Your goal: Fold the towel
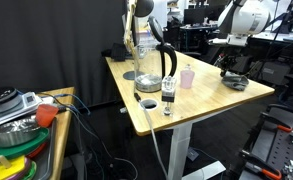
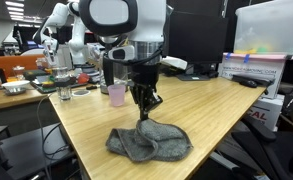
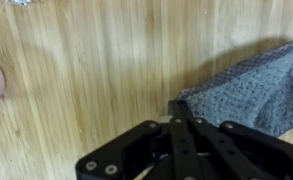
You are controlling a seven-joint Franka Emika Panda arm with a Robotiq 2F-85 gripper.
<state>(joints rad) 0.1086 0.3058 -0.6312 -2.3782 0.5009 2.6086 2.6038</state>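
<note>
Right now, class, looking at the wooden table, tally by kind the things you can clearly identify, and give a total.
Grey towel: 1
Pink cup: 1
Glass jug with black handle: 1
Small clear jar: 1
Total: 4
Other bits near the jug are too small to name.

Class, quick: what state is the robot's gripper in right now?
Gripper: closed, pinching a corner of the grey towel.
</note>
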